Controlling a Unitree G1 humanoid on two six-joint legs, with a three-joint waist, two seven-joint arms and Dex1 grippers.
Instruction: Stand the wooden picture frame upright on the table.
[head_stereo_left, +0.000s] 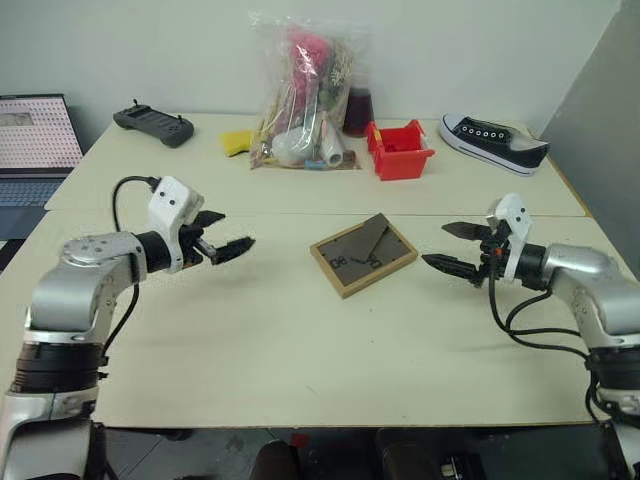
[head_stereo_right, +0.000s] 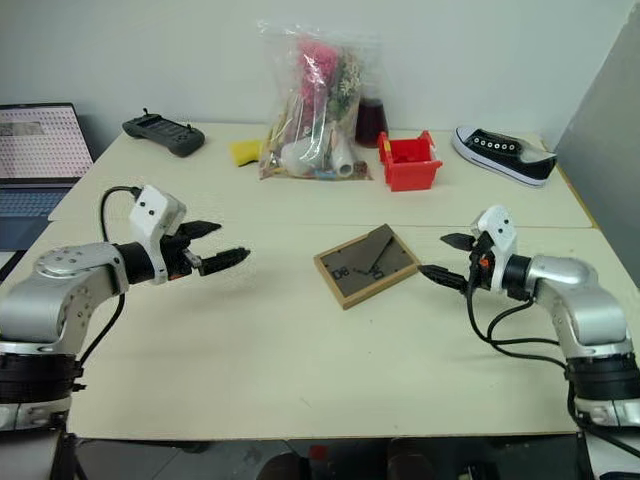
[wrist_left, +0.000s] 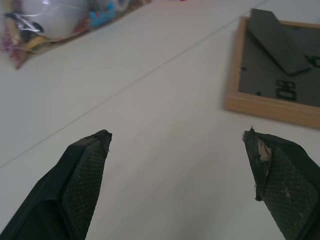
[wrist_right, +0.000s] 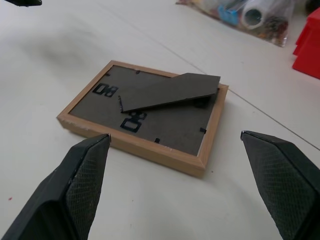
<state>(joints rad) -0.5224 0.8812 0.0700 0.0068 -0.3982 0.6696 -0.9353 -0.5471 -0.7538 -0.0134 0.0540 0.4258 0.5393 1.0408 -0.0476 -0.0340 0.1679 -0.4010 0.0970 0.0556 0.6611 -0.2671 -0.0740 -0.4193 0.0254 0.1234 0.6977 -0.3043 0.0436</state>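
Tan-bordered wooden picture frame (head_stereo_left: 363, 254) with dark grey-brown back on cream surface (head_stereo_left: 280, 340); red bin (head_stereo_left: 400, 150) at 12 o'clock, black-white shoe (head_stereo_left: 493, 142) at 1.

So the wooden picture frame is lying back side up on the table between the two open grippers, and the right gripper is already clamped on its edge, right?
Not quite. The right gripper is open and clear of the wooden picture frame, as the right wrist view shows. The rest holds: it lies back side up on the table, between both open grippers.
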